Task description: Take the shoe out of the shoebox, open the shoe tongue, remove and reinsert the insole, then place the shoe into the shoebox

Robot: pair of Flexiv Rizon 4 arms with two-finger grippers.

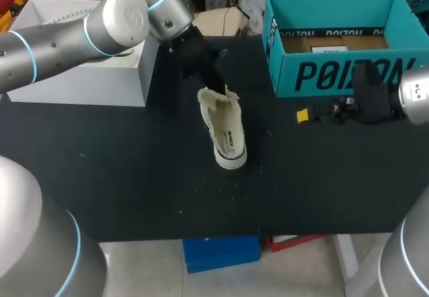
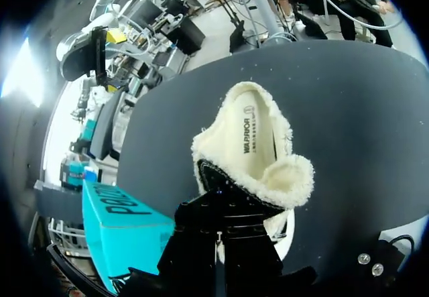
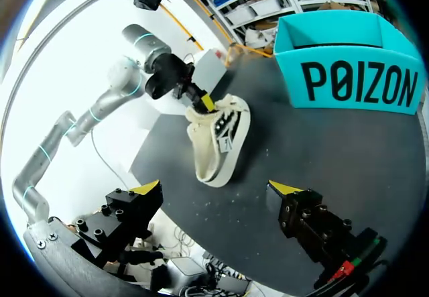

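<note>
We have the shoe (image 1: 224, 129) out of the shoebox (image 1: 335, 76); insole (image 2: 258, 136) work ahead
It lies mid-table, shoebox at its 2 o'clock; our left gripper (image 1: 218, 86) seems clamped on its tongue, right gripper (image 3: 218, 190) gapes idle; tongue, insole, reboxing remain

Cream fleece-lined sneaker (image 1: 225, 131) with white rubber sole: centre of frame on the black tabletop, standing upright, toe toward the top, heel toward the lower edge. Pale printed insole (image 1: 230, 136) seated inside the open collar. Teal cardboard shoebox (image 1: 335, 76), upper right: upright, lidless, well apart.
</note>
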